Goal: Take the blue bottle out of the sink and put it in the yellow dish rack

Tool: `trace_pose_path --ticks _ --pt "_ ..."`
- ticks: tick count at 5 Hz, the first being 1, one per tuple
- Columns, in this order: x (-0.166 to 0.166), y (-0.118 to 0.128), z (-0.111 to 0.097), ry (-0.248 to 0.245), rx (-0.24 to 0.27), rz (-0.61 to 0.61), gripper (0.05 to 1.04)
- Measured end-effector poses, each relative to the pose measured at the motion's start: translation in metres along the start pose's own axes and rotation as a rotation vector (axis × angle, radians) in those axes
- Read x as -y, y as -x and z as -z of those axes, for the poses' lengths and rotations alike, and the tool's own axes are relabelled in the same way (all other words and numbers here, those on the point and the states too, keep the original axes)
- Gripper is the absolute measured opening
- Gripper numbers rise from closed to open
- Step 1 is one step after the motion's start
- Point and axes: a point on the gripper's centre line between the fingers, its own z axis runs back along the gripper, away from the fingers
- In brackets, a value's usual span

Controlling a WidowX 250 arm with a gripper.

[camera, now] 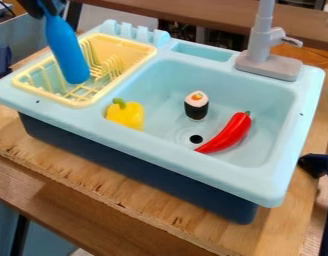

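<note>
Over the yellow rack (46, 96), the jaws seem closed around the blue bottle (68, 52); a weak pinch could drop it.

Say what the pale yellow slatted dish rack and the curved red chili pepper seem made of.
Dish rack: probably moulded plastic, satin; rim and ribs look one piece. Chili pepper: glossy, likely plastic given its highlights, though coated foam is possible.

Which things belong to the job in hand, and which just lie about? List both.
In the job:
blue object in the hand
yellow rack beneath it

Lying about:
yellow pepper, sushi roll, red chili, all in the basin
gray faucet behind
</note>
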Motion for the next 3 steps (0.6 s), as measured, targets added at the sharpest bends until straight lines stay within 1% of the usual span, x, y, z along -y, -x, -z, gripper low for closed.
trace_pose_path --ticks 1,2,3 --pt "0.007 0.001 0.015 0.004 -0.028 0.017 0.291" --pt "0.007 0.001 0.022 -0.021 -0.045 0.014 0.291" --pt "0.002 0.007 0.033 -0.035 -0.079 -0.002 0.291"
